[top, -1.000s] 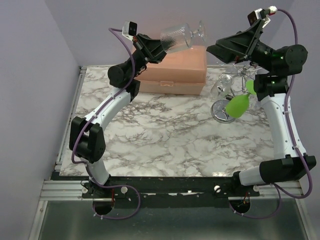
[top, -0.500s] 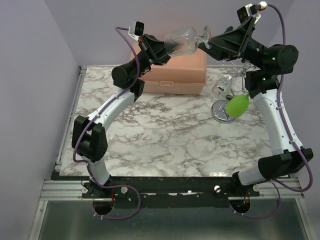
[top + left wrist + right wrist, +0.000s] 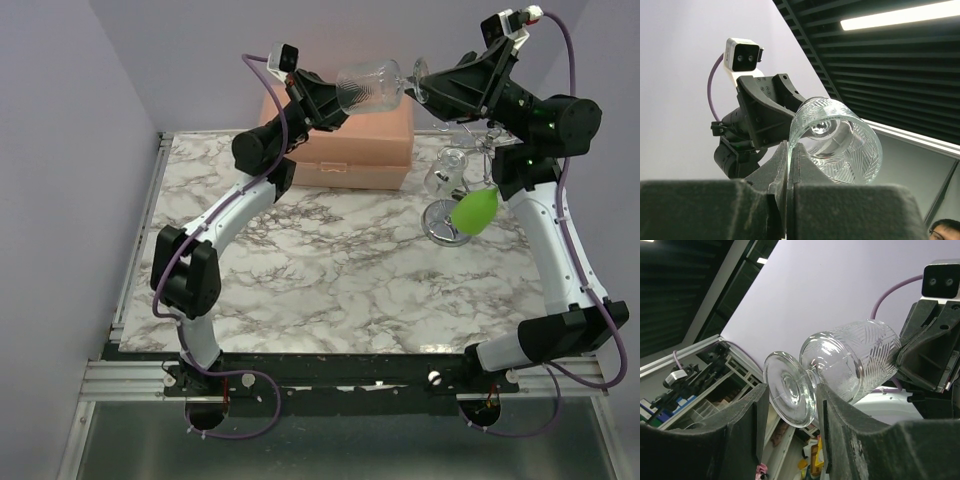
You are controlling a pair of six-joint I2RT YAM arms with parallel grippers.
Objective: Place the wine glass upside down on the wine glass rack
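Handover is the step in hand, high above the desk (image 3: 330, 290) and the pink box (image 3: 350, 145) at its far edge. The wine glass rack (image 3: 438, 220) stands on the desk to the right of that box, below my right arm.

The wine glass (image 3: 372, 85) lies on its side in the air between my two arms, bowl to the left and foot to the right, well apart from the rack's looped arms.

My left end effector (image 3: 333, 100) is closed tight on the wall of the bowl at its rim (the left wrist view shows the glass edge pinched between the fingers). As I judge it, this grip carries the whole weight.

My right end effector (image 3: 428, 80) stands about half open, one finger on each side of the round foot. The fingers sit just beside the foot's edges, and I cannot tell whether either touches it. As far as I can judge, it grips nothing.

Next, I think, the right fingers must come in firmly on the foot or stem, and only then should the left let go. After that the glass needs turning bowl-down and sliding into a loop of the rack.
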